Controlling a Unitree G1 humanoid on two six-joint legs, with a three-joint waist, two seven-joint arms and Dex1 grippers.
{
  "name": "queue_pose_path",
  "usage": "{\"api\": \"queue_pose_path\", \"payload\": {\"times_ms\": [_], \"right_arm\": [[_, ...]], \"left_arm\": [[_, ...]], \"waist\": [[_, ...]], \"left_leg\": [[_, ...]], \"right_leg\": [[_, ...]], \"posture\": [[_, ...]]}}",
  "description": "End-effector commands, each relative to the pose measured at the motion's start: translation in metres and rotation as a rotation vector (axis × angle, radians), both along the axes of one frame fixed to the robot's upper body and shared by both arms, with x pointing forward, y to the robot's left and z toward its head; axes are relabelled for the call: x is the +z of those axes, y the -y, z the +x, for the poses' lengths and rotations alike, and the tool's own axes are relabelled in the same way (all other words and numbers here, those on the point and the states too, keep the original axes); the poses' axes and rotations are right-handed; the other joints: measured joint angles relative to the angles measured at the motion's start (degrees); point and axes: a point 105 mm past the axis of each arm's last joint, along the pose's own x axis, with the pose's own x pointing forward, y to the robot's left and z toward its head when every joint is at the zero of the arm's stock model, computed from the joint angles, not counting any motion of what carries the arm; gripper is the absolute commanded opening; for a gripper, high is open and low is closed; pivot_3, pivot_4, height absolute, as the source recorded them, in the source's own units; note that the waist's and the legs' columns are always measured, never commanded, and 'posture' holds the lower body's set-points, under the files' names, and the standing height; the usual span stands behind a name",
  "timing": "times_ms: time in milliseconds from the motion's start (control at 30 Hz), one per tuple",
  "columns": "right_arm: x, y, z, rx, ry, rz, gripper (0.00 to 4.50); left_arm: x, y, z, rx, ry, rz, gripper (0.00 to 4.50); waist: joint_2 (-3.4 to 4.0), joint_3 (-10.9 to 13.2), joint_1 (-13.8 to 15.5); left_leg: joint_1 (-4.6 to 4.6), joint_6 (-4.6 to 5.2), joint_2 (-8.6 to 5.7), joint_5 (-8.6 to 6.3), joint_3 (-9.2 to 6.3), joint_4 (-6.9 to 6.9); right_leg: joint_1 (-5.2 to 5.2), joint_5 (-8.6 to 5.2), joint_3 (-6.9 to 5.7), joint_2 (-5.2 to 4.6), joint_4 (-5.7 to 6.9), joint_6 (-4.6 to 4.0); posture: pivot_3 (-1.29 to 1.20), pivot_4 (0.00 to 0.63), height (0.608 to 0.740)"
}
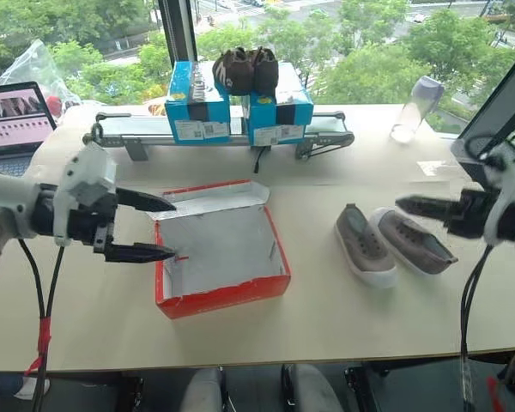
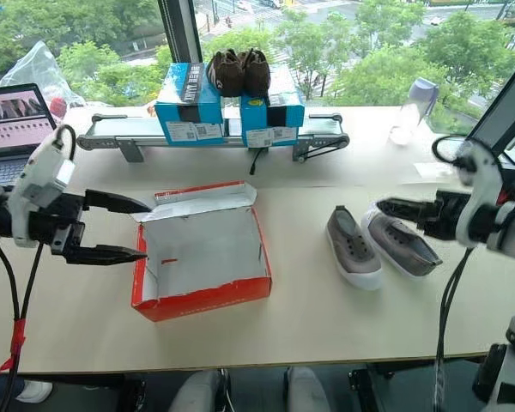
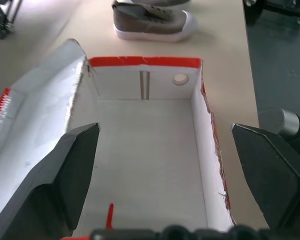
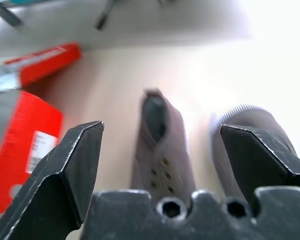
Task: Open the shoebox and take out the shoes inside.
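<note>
I see a pale tabletop (image 1: 326, 326) set against a window with green trees beyond. The red shoebox (image 1: 219, 257) lies open near the middle, its white interior empty and its lid folded back. To its right, the two grey shoes (image 1: 393, 243) sit side by side on the tabletop, touching or nearly so. My left claw (image 1: 148, 227) hovers at the box's left edge, jaws spread wide, holding nothing. My right claw (image 4: 160, 150) hangs above the shoes, jaws wide and empty. At the back, two blue boxes (image 1: 239, 107) carry white labels too small for me to read, with dark brown shoes (image 1: 246, 69) on top. A laptop (image 1: 13, 120) shows on the far left.
</note>
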Motion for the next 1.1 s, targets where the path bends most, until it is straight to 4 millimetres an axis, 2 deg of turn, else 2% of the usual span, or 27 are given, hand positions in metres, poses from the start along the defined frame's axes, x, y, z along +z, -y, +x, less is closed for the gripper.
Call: {"api": "queue_pose_path", "payload": {"times_ms": [33, 67, 100, 200, 267, 367, 500, 567, 600, 667, 733, 800, 867, 933, 1033, 1100], "right_arm": [[0.019, -0.038, -0.007, 0.179, 0.088, 0.003, 4.43], [0.013, -0.043, -0.005, 0.188, 0.097, -0.041, 4.43], [0.007, -0.044, -0.002, 0.178, 0.107, -0.077, 4.43], [0.006, -0.036, 0.012, 0.103, 0.178, -0.12, 4.43], [0.004, -0.029, 0.019, 0.049, 0.218, -0.148, 4.43], [-0.008, -0.017, 0.027, -0.032, 0.322, -0.301, 4.43], [-0.012, -0.009, 0.019, -0.078, 0.407, -0.312, 4.43], [-0.009, 0.008, 0.012, -0.207, 0.475, -0.272, 4.43], [-0.013, 0.012, 0.007, -0.259, 0.494, -0.267, 4.43], [-0.041, 0.0, -0.013, -0.288, 0.486, -0.245, 4.43], [-0.056, -0.016, -0.03, -0.303, 0.489, -0.2, 4.43], [-0.061, -0.024, -0.038, -0.304, 0.505, -0.202, 4.43], [-0.076, -0.025, -0.047, -0.39, 0.492, -0.194, 4.43], [-0.088, -0.031, -0.055, -0.438, 0.48, -0.185, 4.43], [-0.096, -0.038, -0.059, -0.478, 0.487, -0.186, 4.43], [-0.103, -0.036, -0.059, -0.515, 0.477, -0.208, 4.43]], "left_arm": [[0.027, -0.022, 0.011, 0.177, 0.104, -0.157, 4.5], [0.02, -0.035, 0.025, 0.327, 0.141, -0.171, 4.5], [0.013, -0.041, 0.03, 0.407, 0.17, -0.187, 4.5], [0.021, -0.044, 0.034, 0.521, 0.267, -0.36, 4.5], [0.024, -0.058, 0.042, 0.664, 0.315, -0.437, 4.5], [0.01, -0.084, 0.044, 0.913, 0.403, -0.502, 4.5], [-0.02, -0.093, 0.034, 1.036, 0.363, -0.517, 4.5], [-0.051, -0.087, 0.024, 1.057, 0.316, -0.438, 4.5], [-0.067, -0.085, 0.018, 1.077, 0.283, -0.405, 4.5], [-0.097, -0.081, 0.006, 1.144, 0.282, -0.347, 4.5], [-0.118, -0.077, -0.004, 1.192, 0.273, -0.316, 4.5], [-0.128, -0.073, -0.009, 1.214, 0.266, -0.296, 4.5], [-0.142, -0.055, -0.016, 1.22, 0.242, -0.295, 4.5], [-0.146, -0.039, -0.02, 1.214, 0.245, -0.304, 4.5], [-0.155, -0.025, -0.023, 1.221, 0.179, -0.351, 4.5], [-0.156, -0.017, -0.024, 1.225, 0.181, -0.365, 4.5]], "waist": [[0.0, 0.0, 0.0], [0.0, 0.0, 0.0], [0.0, 0.0, 0.0], [-0.03, 0.0, 0.3], [-0.15, 0.1, 0.6], [-0.24, 0.0, 0.7], [-0.26, 0.0, 0.6], [-0.26, 0.0, 0.4], [-0.25, 0.0, 0.3], [-0.29, -0.1, 0.4], [-0.52, -0.3, 0.5], [-0.52, -0.3, 0.5], [-0.5, -0.3, 0.4], [-0.55, -0.6, 0.3], [-0.49, -0.7, -0.1], [-0.29, -0.8, -0.2]], "left_leg": [[-0.01, 0.0, 0.0, 0.0, -0.01, 0.0], [0.0, 0.0, 0.0, 0.0, 0.0, 0.01], [-0.01, 0.0, 0.0, 0.0, -0.01, 0.01], [0.08, 0.01, -0.04, 0.0, 0.05, -0.01], [-0.16, 0.03, -0.06, 0.01, 0.03, 0.2], [-0.42, 0.09, -0.09, 0.02, -0.04, 0.48], [-0.37, 0.19, -0.16, -0.04, 0.09, 0.48], [-0.38, 0.19, -0.13, -0.04, 0.1, 0.57], [-0.37, 0.19, -0.09, -0.05, 0.1, 0.6], [-0.31, 0.23, -0.09, -0.09, 0.13, 0.59], [-0.27, 0.22, -0.04, -0.1, 0.12, 0.53], [-0.24, 0.18, 0.0, -0.12, 0.09, 0.53], [-0.2, -0.14, -0.03, -0.3, 0.23, 0.57], [-0.11, -0.24, -0.01, -0.36, 0.27, 0.57], [0.22, -0.27, 0.14, -0.4, 0.17, 0.56], [-0.08, -0.26, 0.39, -0.41, -0.03, 0.43]], "right_leg": [[0.0, 0.03, 0.0, 0.0, 0.0, 0.04], [0.0, 0.04, 0.01, 0.0, 0.01, 0.06], [0.0, 0.05, 0.01, 0.01, 0.01, 0.09], [0.1, 0.06, 0.06, -0.06, -0.05, 0.16], [0.06, 0.12, 0.05, -0.05, -0.04, 0.25], [0.06, 0.23, 0.08, -0.03, -0.11, 0.37], [0.08, 0.3, 0.27, -0.09, -0.19, 0.48], [0.07, 0.33, 0.29, -0.04, -0.14, 0.49], [0.08, 0.34, 0.31, -0.01, -0.14, 0.48], [0.12, 0.32, 0.37, -0.05, -0.12, 0.5], [0.15, 0.27, 0.31, -0.02, -0.16, 0.44], [0.14, 0.07, 0.28, -0.03, -0.1, 0.06], [0.09, 0.14, 0.4, -0.12, -0.01, 0.0], [0.21, 0.15, 0.41, -0.15, -0.2, 0.01], [0.51, 0.14, 0.44, -0.19, -0.44, 0.02], [0.46, 0.14, 0.28, -0.1, -1.0, 0.02]], "posture": [[0.0, 0.15, 0.74], [0.0, 0.15, 0.74], [0.0, 0.15, 0.74], [0.0, 0.15, 0.74], [0.0, 0.15, 0.74], [0.0, 0.15, 0.74], [0.0, 0.15, 0.74], [0.0, 0.15, 0.74], [0.0, 0.15, 0.74], [0.0, 0.15, 0.74], [0.0, 0.15, 0.74], [0.0, 0.15, 0.74], [0.0, 0.15, 0.74], [0.0, 0.15, 0.74], [0.0, 0.15, 0.74], [0.0, 0.15, 0.74]]}}
